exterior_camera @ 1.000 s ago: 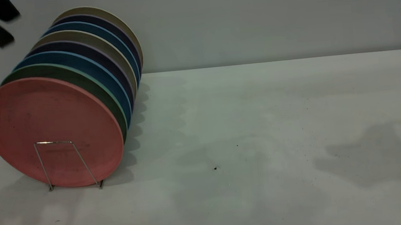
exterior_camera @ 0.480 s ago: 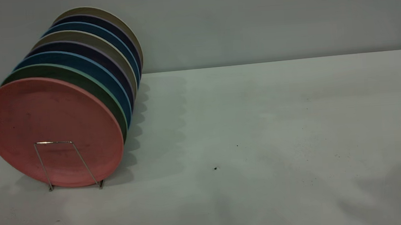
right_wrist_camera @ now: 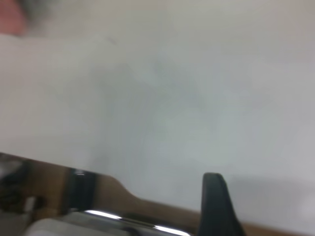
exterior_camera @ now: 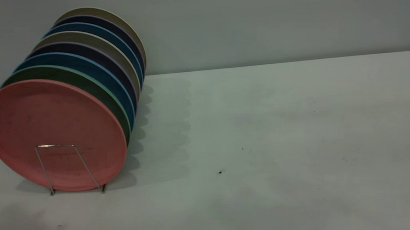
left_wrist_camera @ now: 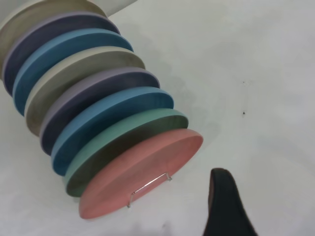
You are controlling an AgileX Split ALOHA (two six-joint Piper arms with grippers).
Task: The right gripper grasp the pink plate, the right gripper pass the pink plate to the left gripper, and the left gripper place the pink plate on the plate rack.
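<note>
Pink plate [exterior_camera: 55, 134] stands upright in front slot of plate rack [exterior_camera: 60, 161], at table's [exterior_camera: 263, 125] 9 o'clock, w/ seven other plates [exterior_camera: 89, 58] behind. Placement looks done. Left gripper [left_wrist_camera: 227, 206] hovers above, off plate; grip state unclear. Right gripper [right_wrist_camera: 216, 206] well away; grip state unclear.

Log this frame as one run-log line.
stage: placed | pink plate: upright, front of plate rack | left gripper: above table, near rack, empty | right gripper: away, empty

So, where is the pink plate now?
The pink plate stands at the exterior view's left, frontmost in the plate rack, directly before the green plate.
</note>
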